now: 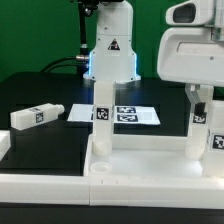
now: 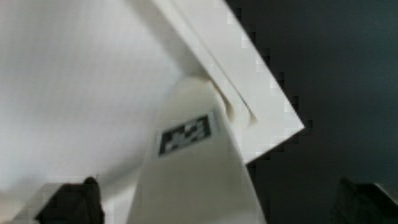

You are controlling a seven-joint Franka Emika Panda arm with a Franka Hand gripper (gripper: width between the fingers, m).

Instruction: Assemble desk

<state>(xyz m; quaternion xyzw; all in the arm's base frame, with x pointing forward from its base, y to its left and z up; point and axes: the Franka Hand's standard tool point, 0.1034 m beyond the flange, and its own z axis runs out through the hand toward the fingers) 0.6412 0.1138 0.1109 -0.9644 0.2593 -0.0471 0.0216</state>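
Observation:
The white desk panel (image 1: 120,165) lies at the front with its raised rim up. One tagged white leg (image 1: 102,122) stands upright in it toward the exterior view's left. A second leg (image 1: 201,128) stands upright at its right end. My gripper (image 1: 199,97) hangs right over this leg. In the wrist view the leg (image 2: 192,150) runs up between my fingertips (image 2: 71,203) at a corner of the panel (image 2: 89,90). There is a gap on each side of it, so my gripper (image 2: 217,206) is open. A third leg (image 1: 36,116) lies loose at the left.
The marker board (image 1: 135,115) lies flat behind the panel. The white robot pedestal (image 1: 110,55) with a triangle sticker stands at the back centre. The table top is black.

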